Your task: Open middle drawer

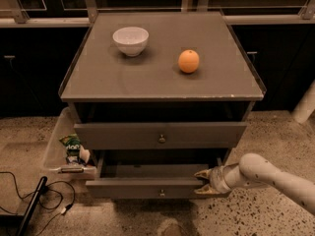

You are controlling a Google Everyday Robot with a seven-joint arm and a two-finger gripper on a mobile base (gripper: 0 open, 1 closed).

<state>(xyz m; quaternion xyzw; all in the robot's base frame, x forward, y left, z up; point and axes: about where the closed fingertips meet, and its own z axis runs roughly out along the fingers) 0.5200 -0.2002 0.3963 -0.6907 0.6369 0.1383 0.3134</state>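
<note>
The end effector (201, 182), its fingers spread, sits at the right end of the middle drawer (147, 189), which stands pulled out beneath another grey drawer (123, 134), while an orange (189, 61) and a white bowl (130, 40) rest apart on the tabletop (147, 85) beyond.

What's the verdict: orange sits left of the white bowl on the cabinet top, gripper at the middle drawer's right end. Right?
Not quite. Camera view shows the orange right of the white bowl, not left. Both on the cabinet top, gripper at the middle drawer's right end.
</note>
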